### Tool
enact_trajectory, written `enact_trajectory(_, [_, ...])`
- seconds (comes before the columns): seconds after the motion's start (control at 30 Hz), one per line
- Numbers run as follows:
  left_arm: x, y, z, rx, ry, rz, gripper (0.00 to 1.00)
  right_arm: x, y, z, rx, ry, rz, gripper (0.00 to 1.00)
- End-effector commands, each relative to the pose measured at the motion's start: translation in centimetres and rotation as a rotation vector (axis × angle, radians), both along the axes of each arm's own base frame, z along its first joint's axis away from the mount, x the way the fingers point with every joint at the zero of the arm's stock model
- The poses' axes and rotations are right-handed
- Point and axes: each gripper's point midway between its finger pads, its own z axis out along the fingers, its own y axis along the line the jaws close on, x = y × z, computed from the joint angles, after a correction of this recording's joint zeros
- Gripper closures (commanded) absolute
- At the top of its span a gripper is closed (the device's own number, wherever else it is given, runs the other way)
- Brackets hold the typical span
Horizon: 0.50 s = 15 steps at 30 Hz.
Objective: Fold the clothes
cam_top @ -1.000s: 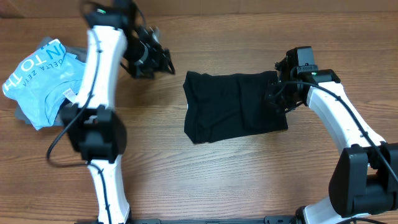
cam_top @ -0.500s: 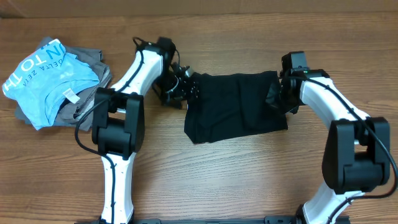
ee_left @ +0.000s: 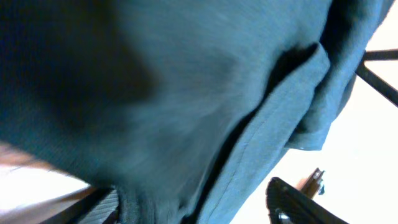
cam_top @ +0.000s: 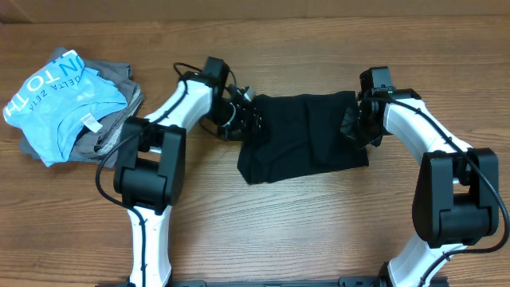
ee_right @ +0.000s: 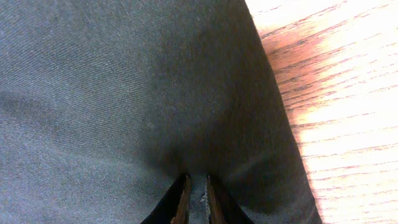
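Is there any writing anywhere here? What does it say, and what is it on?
"NTOTH": large white letters on the light blue shirt, cut off by folds.
"DELTA ZETA": a smaller line beside them on the same shirt; small, so this is a probable reading.
White tag on that shirt: too small to read.
Black garment: no writing shows in any view.

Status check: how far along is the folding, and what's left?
Done: the black cloth garment lies as a rough rectangle, apparently folded over. At work: the right gripper rests nearly shut on the cloth, inside its right edge; the left gripper sits at its left edge, grip unclear. Left: the crumpled light blue printed shirt and grey garment beneath lie unfolded.
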Motion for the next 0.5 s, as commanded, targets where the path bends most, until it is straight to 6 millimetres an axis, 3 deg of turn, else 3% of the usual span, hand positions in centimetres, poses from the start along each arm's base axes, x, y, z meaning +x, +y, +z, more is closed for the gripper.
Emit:
enact_trajectory(0.0, [-3.8, -0.7, -5.1, 0.115, 0.102, -0.06, 0.37, 0.3, -0.2, 0.0, -0.005, -0.001, -0.011, 0.87])
enact_trajectory(0.17, [-3.6, -1.7, -5.4, 0.13, 0.08, -0.052, 0.48, 0.1, -0.2, 0.0, -0.006, 0.008, -0.011, 0.87])
enact_trajectory(0.4, [-3.1, -1.9, -5.4, 0.124, 0.065, -0.038, 0.88, -0.1, -0.2, 0.0, -0.006, 0.015, -0.011, 0.88])
enact_trajectory(0.47, [-3.0, -1.5, -5.3, 0.13, 0.072, -0.031, 0.95, -0.2, -0.2, 0.1, -0.006, 0.017, -0.01, 0.91])
